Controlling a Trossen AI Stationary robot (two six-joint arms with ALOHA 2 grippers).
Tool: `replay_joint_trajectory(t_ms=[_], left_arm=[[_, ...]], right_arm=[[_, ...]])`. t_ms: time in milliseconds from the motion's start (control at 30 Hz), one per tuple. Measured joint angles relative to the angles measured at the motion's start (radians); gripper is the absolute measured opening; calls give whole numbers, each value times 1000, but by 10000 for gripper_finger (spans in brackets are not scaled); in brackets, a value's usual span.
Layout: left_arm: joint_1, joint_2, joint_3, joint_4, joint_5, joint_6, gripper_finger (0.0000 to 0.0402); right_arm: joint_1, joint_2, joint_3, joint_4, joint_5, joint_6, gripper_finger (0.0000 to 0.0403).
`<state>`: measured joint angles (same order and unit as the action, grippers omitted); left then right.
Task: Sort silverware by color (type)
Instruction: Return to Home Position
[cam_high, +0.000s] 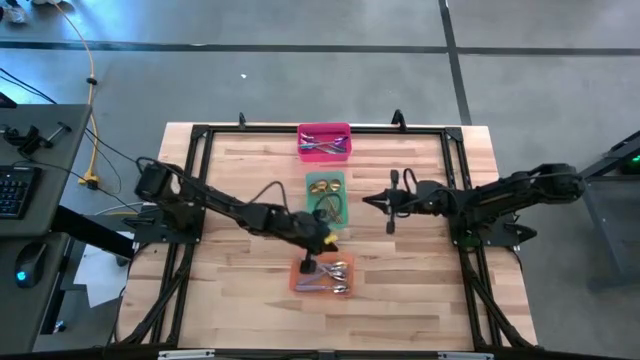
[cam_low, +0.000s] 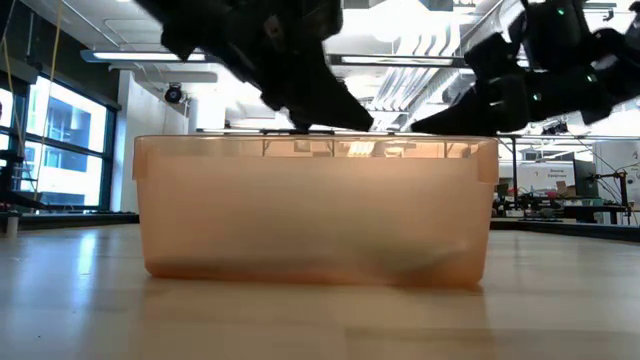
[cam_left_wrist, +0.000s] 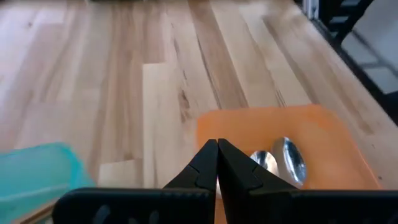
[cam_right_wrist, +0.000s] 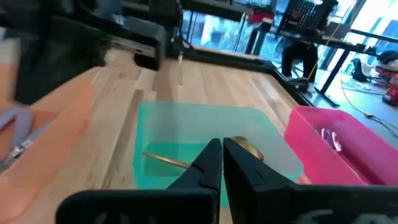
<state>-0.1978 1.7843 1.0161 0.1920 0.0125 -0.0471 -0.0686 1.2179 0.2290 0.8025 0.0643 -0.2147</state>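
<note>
Hovering above the orange bin's (cam_low: 310, 220) rim: left gripper (cam_high: 307, 263), fingers pressed together, empty. Right gripper (cam_high: 368, 201), likewise closed and empty, beside the green bin (cam_right_wrist: 186, 124). Spoons (cam_left_wrist: 292, 158) lie inside the orange bin, gold spoons (cam_right_wrist: 165, 160) in the green one. Sorting looks complete, so nothing needs holding.

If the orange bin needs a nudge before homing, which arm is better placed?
Left. The left tool, shut, hangs right at the orange bin's edge. The right tool is beside the green bin, farther from the orange one.
</note>
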Motion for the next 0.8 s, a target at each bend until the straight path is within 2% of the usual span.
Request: replay_joint_trajectory(t_ms=[233, 567, 800], left_arm=[[79, -164, -222, 213, 63, -1, 0], [216, -422, -522, 326, 64, -10, 0], [303, -535, -693, 455, 64, -47, 0]], right_arm=[[-76, -39, -97, 118, -91, 34, 0], [-204, -232, -180, 7, -125, 30, 0], [-273, -363, -220, -63, -136, 37, 0]])
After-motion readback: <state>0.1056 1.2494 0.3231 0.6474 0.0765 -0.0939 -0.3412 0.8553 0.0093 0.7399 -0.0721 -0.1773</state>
